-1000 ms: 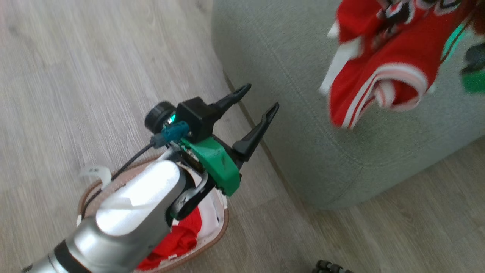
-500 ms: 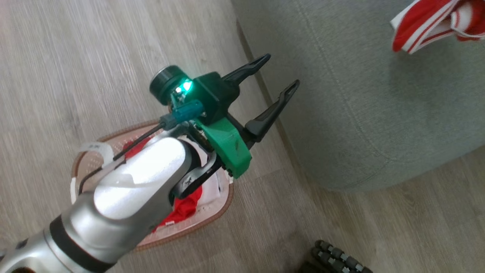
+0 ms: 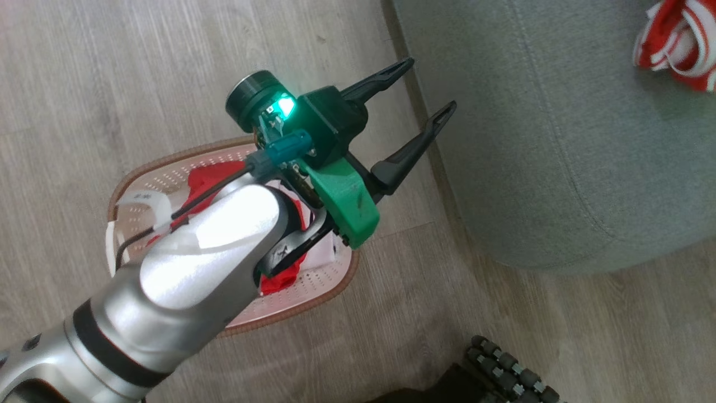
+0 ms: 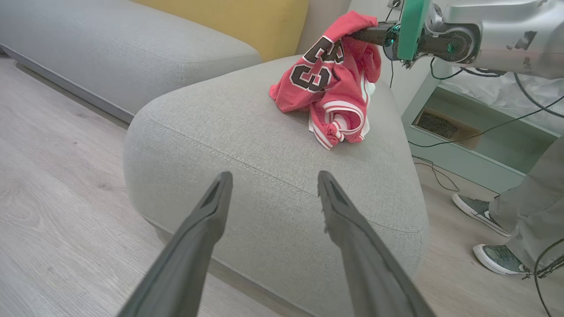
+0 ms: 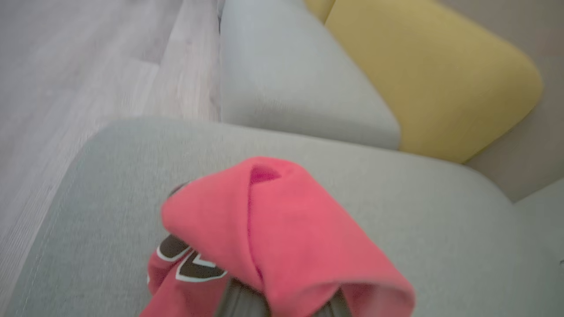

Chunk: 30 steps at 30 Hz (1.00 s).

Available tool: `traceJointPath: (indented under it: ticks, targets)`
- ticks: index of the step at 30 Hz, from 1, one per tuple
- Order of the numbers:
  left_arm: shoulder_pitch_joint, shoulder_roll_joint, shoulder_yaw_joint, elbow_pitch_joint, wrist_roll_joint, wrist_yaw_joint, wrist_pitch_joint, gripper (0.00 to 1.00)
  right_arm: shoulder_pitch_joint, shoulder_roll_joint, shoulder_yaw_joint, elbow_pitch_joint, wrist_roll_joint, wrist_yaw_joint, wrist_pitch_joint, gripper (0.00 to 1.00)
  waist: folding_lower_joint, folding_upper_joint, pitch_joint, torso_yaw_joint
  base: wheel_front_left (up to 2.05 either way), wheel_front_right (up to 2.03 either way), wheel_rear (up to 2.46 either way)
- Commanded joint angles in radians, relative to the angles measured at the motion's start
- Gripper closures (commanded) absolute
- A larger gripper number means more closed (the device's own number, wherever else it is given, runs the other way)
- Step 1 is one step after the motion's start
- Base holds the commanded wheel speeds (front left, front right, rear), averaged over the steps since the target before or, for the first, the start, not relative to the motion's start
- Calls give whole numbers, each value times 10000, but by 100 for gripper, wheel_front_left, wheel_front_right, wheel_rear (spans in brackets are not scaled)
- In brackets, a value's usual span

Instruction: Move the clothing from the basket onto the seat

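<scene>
My right gripper (image 4: pixel 363 35) grasps the jersey (image 4: pixel 326 88), hem on the seat's (image 4: pixel 246 145) far edge; left gripper (image 3: pixel 430 83) hangs released past the basket (image 3: pixel 330 291), by the seat's side, ready for shorts (image 3: pixel 204 178).

Noting pale wood-plank floor (image 4: pixel 53 176) covering the left of the left wrist view. Recording a second grey cushion (image 4: pixel 110 44) lying upper left, yellow cushion (image 4: pixel 238 22) sitting top centre. Observing a person's grey shoe (image 4: pixel 478 212) and trouser leg (image 4: pixel 533 211) standing lower right.

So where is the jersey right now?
Upper right of the head view, the jersey rests bunched on the seat, its top pinched by the right gripper.
</scene>
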<state>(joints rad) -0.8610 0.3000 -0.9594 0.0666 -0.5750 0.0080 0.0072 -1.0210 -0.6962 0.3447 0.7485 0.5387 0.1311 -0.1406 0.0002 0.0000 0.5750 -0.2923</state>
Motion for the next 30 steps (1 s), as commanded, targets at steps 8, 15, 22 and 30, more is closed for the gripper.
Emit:
traceJointPath:
  ticks: [8,15,22,30]
  targets:
    - [-407,-28,296,-195,32,-17,-210,0,-185,-611,1365,274,1334,-4,2265,100,-2,0,13,349,0,0,0]
    - [-369,-20,311,-73,-33,-8,-327,0,-161,-774,1828,340,2011,-4,2592,0,-2,0,-172,356,0,0,0]
    - [-129,-36,312,153,-188,18,-554,0,-38,-905,2530,287,2482,-4,3295,0,-2,0,-879,194,0,0,0]
    - [473,24,464,372,-525,177,-1001,0,330,-1355,3316,-373,2689,-4,3622,0,-2,0,-2113,43,0,0,0]
